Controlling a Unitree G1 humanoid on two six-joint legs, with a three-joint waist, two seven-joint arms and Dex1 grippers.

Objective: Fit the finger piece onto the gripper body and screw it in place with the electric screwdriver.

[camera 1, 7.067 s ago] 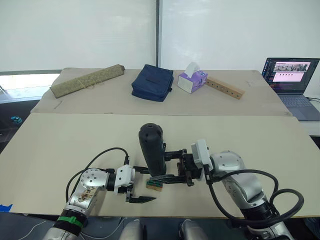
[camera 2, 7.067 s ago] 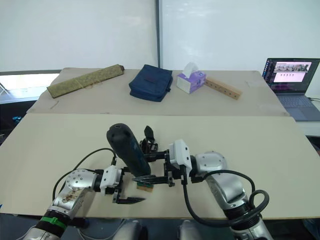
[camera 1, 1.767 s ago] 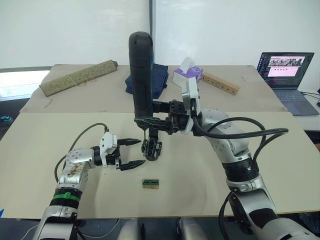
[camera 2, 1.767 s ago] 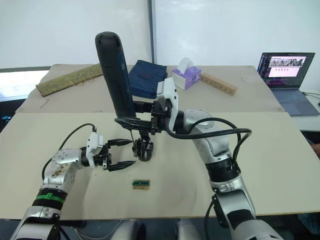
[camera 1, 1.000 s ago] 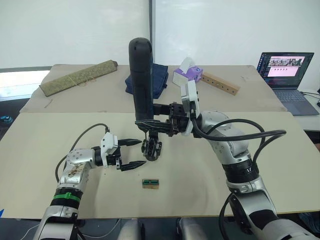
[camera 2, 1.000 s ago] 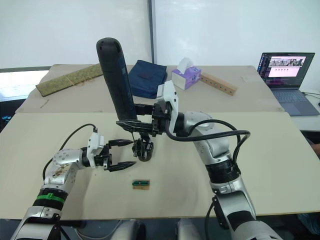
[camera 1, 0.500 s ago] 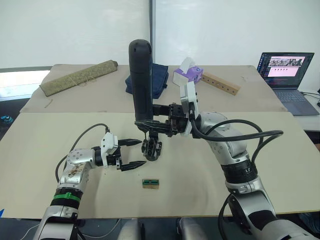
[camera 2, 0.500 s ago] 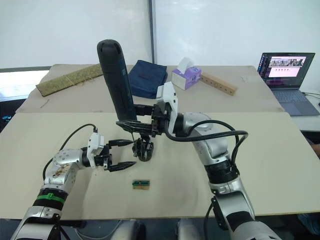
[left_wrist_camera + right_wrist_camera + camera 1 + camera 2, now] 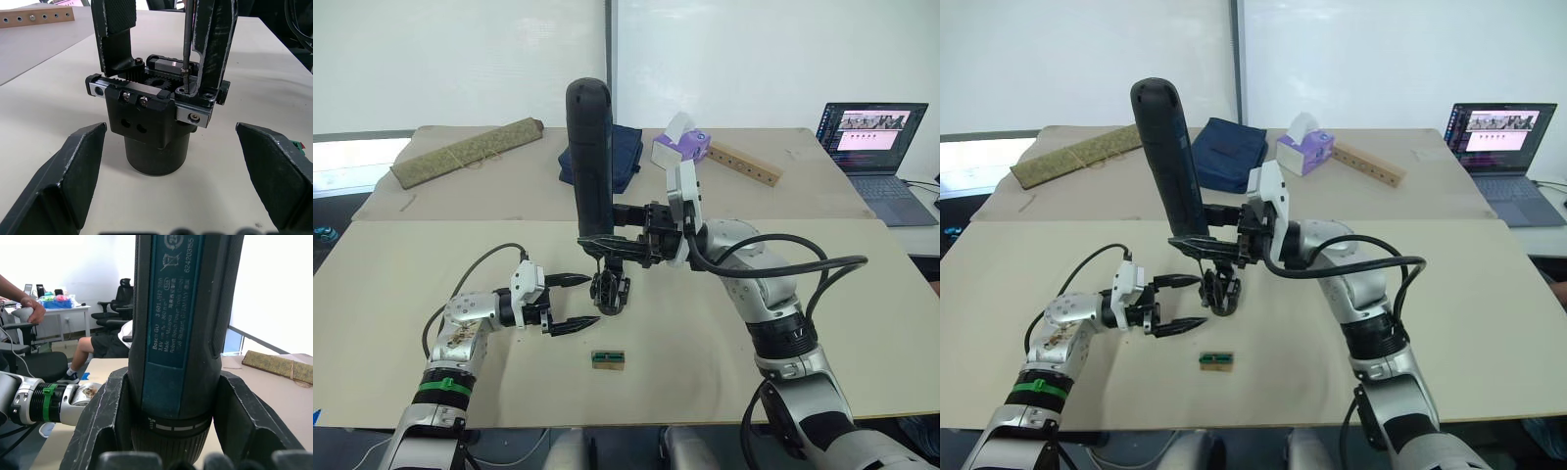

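My right gripper (image 9: 610, 238) is clamped around the lower end of the electric screwdriver (image 9: 590, 157), which I hold upright with its rounded end up; in the right wrist view both fingers (image 9: 100, 423) press against the sides of its barrel. Its thin metal bit (image 9: 186, 41) runs straight down to a screw on top of the gripper body (image 9: 611, 291), which stands on its round motor end on the tan surface (image 9: 862, 323), directly below the screwdriver. Two black finger pieces rise from the body's top; the finger piece (image 9: 215, 34) beside the bit sits on the bracket where the bit's tip meets the screw. My left gripper (image 9: 570, 303) rests low over the surface just to the left of the gripper body, fingers spread wide and holding nothing, their tips pointing toward the body and stopping just short of it. A small green-and-tan block (image 9: 608, 360) lies on the surface nearer to me. At the far side lie a navy pouch (image 9: 1230, 154), a tissue box (image 9: 682, 147) and a laptop (image 9: 874, 147).
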